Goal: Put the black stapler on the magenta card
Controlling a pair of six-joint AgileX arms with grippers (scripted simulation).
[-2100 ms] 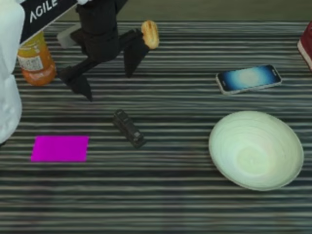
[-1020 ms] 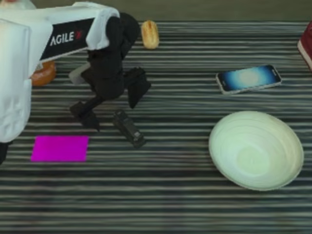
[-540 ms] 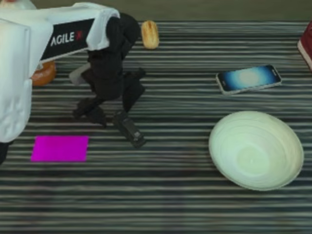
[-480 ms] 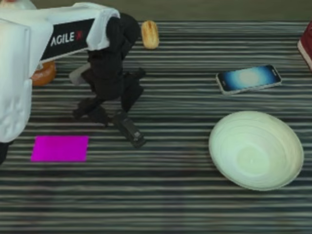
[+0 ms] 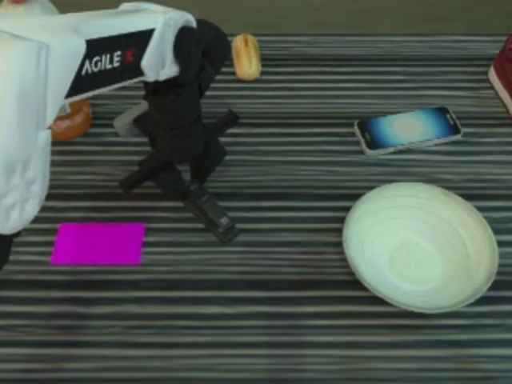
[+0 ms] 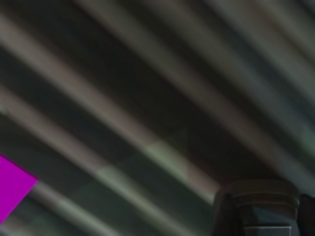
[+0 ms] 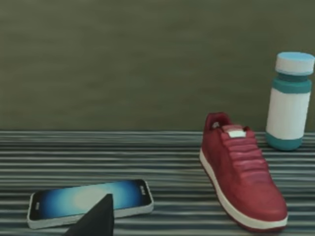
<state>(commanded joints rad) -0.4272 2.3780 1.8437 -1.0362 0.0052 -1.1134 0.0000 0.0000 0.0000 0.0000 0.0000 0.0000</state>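
Descending from the far side of the striped surface (image 5: pixel 320 320), the left end effector (image 5: pixel 190 178) has dropped over the black stapler (image 5: pixel 212 214) since two seconds ago, its fingers drawing inward from a wide spread. Those fingers now stand close together at the stapler's far end, straddling or just touching it; whether they have actually clamped on it cannot be told from above. The stapler lies flat and diagonal, most of its length reaching out from the end effector toward the near edge. The magenta card (image 5: pixel 98 243) lies flat off to the left of the end effector and slightly nearer the front edge, apart from the stapler, and its corner shows in the left wrist view.

The step in hand looks like the grasp itself. The next move calls for a firm hold on the narrow body, a lift clear of the surface, then a short carry left to the card.

The left arm reaches in from the top-left, its white forearm level and the black wrist angled steeply down. The right end effector (image 7: pixel 93 219) sits parked out of the overhead frame, near a phone (image 7: pixel 88 201) and a red shoe (image 7: pixel 241 182).
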